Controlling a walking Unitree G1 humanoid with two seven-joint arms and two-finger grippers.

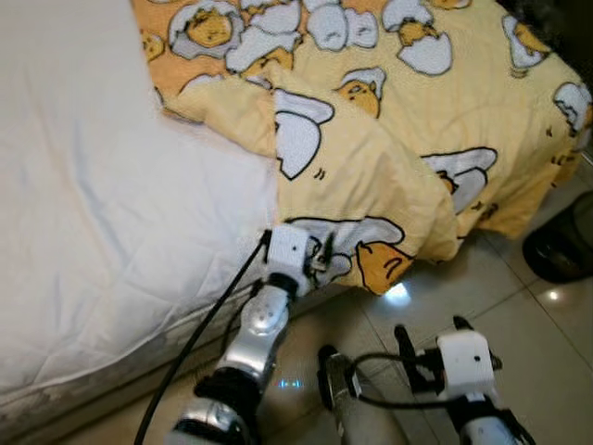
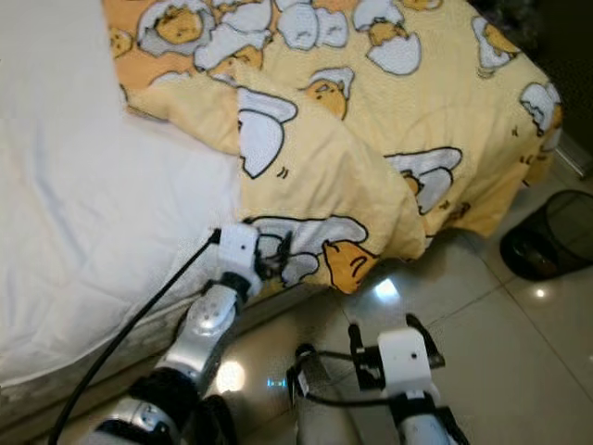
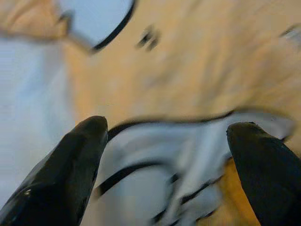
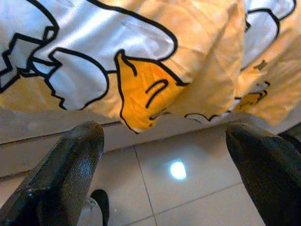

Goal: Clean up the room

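one yellow blanket (image 1: 389,111) printed with cartoon egg figures is seen spread over the far and right part of one bed (image 1: 83,278), its near edge folded back and hanging over the bed's side toward the floor. one bare white sheet (image 1: 93,204) is left uncovered on the robot's left. two grippers are counted. the left gripper (image 1: 320,261) is held at the bed's edge, right against the blanket's hanging hem beside a printed egg figure; in the left wrist view its fingers (image 3: 77,165) are seen spread apart, with the blurred cloth close ahead between them and nothing pinched. the right gripper (image 1: 431,336) is held lower, over the tiled floor (image 1: 519,324) and apart from the bed; its fingers (image 4: 70,169) are seen spread wide in the right wrist view, with the blanket's drooping edge ahead and above them and nothing held.

one dark mesh waste bin (image 2: 551,236) is stood on the floor at the robot's right, near the blanket's hanging corner. a black cable (image 1: 199,334) is run along the left arm across the mattress side.

the bed's side edge is crossed diagonally by the left arm. open tiled floor, marked by light reflections, is seen between the bed and the bin.
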